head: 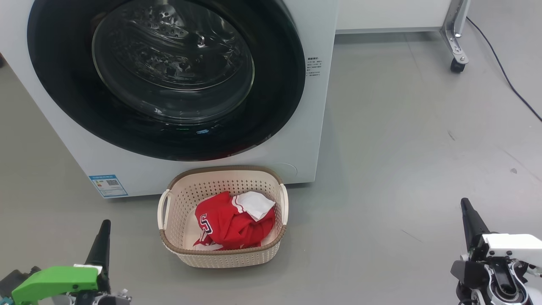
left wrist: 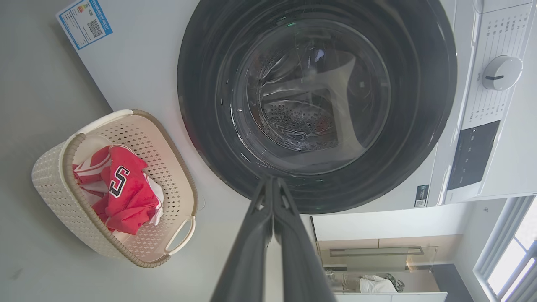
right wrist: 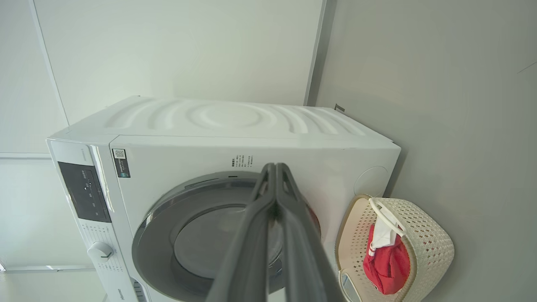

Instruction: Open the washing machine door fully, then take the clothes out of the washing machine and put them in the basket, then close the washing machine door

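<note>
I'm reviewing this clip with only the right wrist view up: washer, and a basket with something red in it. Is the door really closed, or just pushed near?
Observer: In the head view the washing machine door sits flush against the washing machine. I see no gap along its black rim.
Operator: Anything left inside?
Observer: Through the glass, the left wrist view shows the bare perforated steel of the drum. I see no cloth there.
Operator: And the left arm?
Observer: The left gripper is shut and empty. It is in the air, pointing toward the door's lower rim, apart from the basket.
</note>
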Available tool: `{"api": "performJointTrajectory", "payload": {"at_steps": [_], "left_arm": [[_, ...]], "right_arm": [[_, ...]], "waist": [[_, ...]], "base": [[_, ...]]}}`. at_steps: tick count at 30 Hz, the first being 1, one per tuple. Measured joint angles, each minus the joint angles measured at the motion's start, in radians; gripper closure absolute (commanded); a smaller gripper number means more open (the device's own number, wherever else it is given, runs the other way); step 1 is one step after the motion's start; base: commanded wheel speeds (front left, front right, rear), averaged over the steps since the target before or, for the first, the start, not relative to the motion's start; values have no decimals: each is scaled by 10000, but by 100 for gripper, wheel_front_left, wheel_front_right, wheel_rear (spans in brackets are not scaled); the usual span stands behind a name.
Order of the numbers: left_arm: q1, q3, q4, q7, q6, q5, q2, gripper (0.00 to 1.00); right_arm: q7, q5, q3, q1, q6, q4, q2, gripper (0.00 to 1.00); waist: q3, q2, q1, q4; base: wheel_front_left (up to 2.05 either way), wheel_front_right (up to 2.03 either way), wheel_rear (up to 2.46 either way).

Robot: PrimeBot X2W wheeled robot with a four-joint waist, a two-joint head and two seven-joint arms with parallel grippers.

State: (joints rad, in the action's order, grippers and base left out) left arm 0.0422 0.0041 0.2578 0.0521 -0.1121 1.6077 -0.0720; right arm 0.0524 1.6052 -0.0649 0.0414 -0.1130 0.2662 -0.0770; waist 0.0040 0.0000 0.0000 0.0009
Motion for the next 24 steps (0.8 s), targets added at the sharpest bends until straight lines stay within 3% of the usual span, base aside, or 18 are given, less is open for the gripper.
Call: {"api": "performJointTrajectory", "payload": {"at_steps": [4, 24], "left_arm": [[10, 117, 56, 86, -75, 451, 0, 100], [105, 161, 148, 86, -75, 458, 0, 100]], "right_arm": [[96, 414, -100, 117, -8, 29, 2, 100], [98, 414, -127, 129, -21, 82, 2, 100]], "waist": [[-10, 0, -1, -9], [-13, 0, 0, -9]], "base": [[0, 0, 0], [0, 0, 0]]}}
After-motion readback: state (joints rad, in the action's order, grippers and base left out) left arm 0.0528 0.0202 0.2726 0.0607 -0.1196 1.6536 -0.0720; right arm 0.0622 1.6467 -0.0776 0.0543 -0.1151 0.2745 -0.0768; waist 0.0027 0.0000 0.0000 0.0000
